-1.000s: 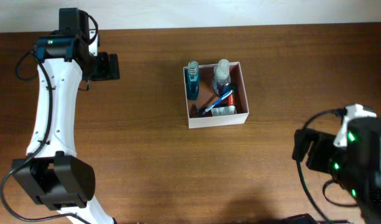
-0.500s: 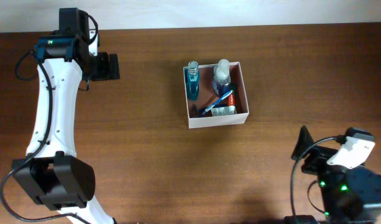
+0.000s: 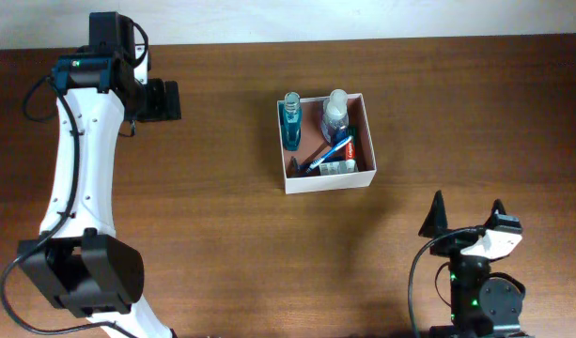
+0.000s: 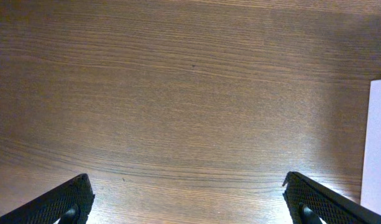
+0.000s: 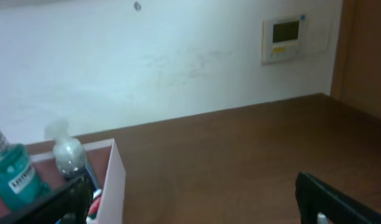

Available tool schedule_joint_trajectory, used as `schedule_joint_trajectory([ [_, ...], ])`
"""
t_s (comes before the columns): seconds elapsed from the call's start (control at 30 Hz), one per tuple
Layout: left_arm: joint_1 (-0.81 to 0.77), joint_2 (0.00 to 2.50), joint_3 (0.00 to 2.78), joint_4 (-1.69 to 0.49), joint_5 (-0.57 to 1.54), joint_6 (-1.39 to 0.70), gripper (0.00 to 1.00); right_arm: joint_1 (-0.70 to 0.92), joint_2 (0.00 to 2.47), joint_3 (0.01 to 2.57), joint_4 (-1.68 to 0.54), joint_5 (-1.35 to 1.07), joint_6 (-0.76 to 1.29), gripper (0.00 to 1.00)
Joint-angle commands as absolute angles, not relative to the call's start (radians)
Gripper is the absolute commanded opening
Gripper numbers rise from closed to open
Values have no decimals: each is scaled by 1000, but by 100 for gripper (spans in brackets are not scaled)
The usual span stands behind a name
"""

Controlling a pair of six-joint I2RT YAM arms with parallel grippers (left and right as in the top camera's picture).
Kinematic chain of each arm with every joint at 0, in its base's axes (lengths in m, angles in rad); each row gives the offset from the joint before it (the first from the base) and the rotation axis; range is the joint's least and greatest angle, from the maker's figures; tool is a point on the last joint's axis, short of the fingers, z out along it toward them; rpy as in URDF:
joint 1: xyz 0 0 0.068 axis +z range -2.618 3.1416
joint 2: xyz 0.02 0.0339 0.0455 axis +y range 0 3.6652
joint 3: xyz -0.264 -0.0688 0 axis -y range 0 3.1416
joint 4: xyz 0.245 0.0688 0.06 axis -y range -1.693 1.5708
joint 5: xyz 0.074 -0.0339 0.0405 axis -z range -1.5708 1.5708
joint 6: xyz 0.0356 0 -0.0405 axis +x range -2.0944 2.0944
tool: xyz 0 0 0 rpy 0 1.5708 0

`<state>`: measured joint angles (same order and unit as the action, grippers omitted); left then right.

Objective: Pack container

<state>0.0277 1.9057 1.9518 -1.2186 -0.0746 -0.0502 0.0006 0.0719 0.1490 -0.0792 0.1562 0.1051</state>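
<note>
My left claw and right claw stand fully spread and empty, well apart from the container. Since a second ago, my right claw has shifted leftward over the table.

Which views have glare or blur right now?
Overhead: sharp and evenly lit, container clear. Left wrist: table grain crisp, with a bright sheen low in the frame and darker wood toward the top. Right wrist: soft overall, teal bottle and clear bottle hazy.
</note>
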Motion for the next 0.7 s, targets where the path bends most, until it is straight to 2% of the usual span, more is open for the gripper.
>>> schedule_joint_trajectory([
  [0.0, 27, 1903, 1947, -1219, -67, -56, 99, -7, 23, 115, -64, 110, 15, 99],
  [0.67, 27, 1903, 1947, -1219, -67, -56, 99, -7, 3, 6, 44, -1, -26, 99],
])
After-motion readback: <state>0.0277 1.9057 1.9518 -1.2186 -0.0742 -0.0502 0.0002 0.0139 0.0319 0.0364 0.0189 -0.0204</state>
